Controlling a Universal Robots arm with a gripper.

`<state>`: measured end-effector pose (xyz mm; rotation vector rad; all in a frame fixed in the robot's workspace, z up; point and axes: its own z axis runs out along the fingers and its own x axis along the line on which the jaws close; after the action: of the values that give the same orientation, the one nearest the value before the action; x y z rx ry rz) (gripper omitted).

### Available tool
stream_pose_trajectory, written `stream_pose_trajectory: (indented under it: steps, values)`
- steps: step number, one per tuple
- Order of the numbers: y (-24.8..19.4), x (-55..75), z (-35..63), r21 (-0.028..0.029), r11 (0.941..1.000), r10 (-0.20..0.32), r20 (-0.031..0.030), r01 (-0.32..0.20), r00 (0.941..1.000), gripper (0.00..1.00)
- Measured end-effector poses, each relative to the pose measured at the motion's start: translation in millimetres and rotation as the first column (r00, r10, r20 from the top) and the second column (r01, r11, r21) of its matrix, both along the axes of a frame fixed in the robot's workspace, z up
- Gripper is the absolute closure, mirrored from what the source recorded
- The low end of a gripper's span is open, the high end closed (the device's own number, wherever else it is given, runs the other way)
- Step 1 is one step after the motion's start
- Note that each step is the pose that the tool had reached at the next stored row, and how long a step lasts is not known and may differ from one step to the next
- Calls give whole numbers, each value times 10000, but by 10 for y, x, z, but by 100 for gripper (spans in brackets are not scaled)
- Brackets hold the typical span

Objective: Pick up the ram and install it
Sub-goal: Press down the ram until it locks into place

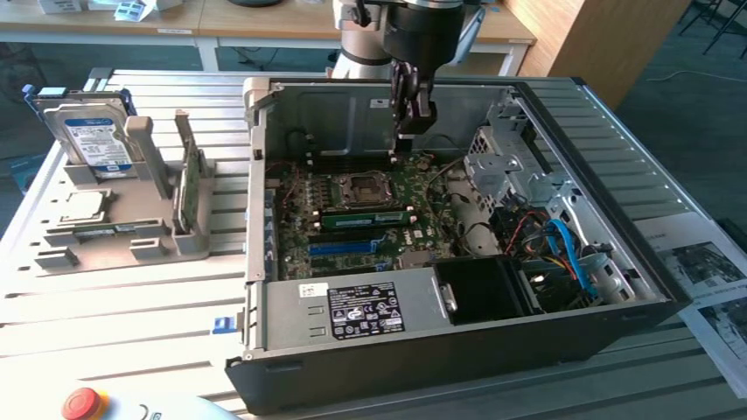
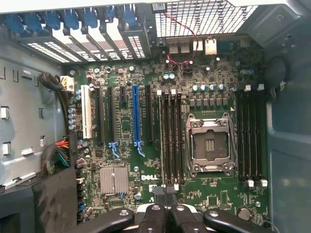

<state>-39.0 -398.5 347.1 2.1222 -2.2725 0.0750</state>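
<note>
A long thin green ram (image 1: 367,219) stands seated in a slot on the motherboard (image 1: 350,249), just in front of the CPU socket (image 1: 356,186), inside the open black computer case (image 1: 443,350). My gripper (image 1: 407,129) hangs shut and holding nothing, well above the board near the case's rear wall. In the wrist view its closed fingertips (image 2: 166,194) point straight down, in line with the dark memory slots (image 2: 171,138) beside the CPU socket (image 2: 210,144). I cannot pick the ram out edge-on among those slots.
A grey parts holder (image 1: 117,241) on the exterior view's left carries a silver hard drive with a blue label (image 1: 91,140) and an upright green card (image 1: 185,184). Drive cage and cables (image 1: 548,245) fill the case's right side. A red stop button (image 1: 82,402) sits at the front; papers (image 1: 712,280) lie right.
</note>
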Motion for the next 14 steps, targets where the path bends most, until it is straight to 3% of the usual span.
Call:
stream_pose_trajectory:
  steps: [2, 6, 8, 14]
  values:
    - [-8, 3, 0, 32, 10000, 3, -8, -3, 10000, 90]
    - [-37, 11, 0, 263, 9997, 0, -50, 2, 10000, 90]
    - [-48, 17, -1, 347, 9994, -2, -79, 5, 10000, 90]
    - [-50, 19, 0, 357, 9994, -3, -100, 6, 10000, 90]
